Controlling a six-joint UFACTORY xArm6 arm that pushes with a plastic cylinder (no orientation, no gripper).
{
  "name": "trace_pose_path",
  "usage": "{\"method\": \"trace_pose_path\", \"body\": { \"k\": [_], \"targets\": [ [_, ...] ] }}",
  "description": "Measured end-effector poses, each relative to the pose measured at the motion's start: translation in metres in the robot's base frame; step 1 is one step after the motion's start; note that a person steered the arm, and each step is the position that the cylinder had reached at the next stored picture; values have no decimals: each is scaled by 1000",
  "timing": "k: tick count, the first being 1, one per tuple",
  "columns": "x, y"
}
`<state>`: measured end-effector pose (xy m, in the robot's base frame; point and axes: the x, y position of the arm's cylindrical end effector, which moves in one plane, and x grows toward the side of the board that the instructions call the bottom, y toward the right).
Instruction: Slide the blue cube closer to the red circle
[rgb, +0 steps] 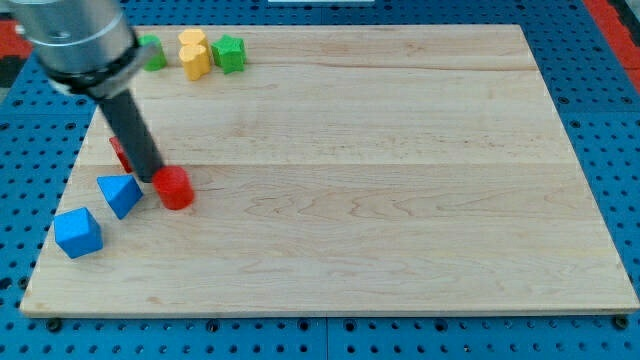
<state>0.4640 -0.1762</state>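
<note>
The blue cube (78, 232) lies near the board's bottom left corner. The red circle (173, 187), a short red cylinder, lies up and to the right of it, at the view's left. A blue triangular block (120, 193) lies between the two. My tip (150, 178) sits at the red circle's upper left edge, touching or nearly touching it, well above and right of the blue cube. A second red block (119, 152) shows partly behind the rod, its shape hidden.
A green block (153, 52), a yellow block (194, 54) and a green star-like block (229, 53) stand in a row at the board's top left. The wooden board (400, 180) lies on a blue pegboard.
</note>
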Motion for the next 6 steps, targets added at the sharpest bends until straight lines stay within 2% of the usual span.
{"method": "trace_pose_path", "body": {
  "k": [2,3,6],
  "targets": [
    [7,-108],
    [16,-128],
    [95,-115]
  ]
}}
